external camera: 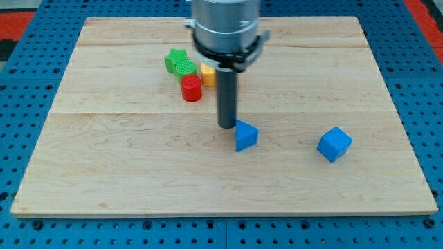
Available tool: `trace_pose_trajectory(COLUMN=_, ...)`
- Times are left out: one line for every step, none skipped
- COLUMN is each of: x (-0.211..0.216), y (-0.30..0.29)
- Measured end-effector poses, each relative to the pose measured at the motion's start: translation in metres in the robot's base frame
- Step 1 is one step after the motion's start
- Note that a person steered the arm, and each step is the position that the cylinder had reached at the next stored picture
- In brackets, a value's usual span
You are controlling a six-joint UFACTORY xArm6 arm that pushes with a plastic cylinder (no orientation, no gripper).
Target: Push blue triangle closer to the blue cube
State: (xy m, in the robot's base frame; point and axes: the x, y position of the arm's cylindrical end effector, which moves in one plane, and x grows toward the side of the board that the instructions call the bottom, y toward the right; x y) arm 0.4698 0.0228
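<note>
The blue triangle [246, 135] lies near the middle of the wooden board. The blue cube [335, 144] sits to its right, about a hand's width away. My tip [227, 126] stands just at the triangle's upper left edge, touching or nearly touching it. The dark rod rises from there to the arm's grey body at the view's top.
A green star block [179, 61], a red cylinder [192, 88] and a yellow block [207, 73] cluster at the upper left of the rod; the yellow one is partly hidden by the arm. The wooden board [104, 166] rests on a blue perforated table.
</note>
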Motion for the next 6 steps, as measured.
trace_pose_trajectory(x=0.005, y=0.013)
trace_pose_trajectory(x=0.006, y=-0.012)
trace_pose_trajectory(x=0.015, y=-0.005)
trace_pose_trajectory(x=0.04, y=0.015)
trace_pose_trajectory(x=0.046, y=0.047)
trace_pose_trajectory(x=0.046, y=0.084)
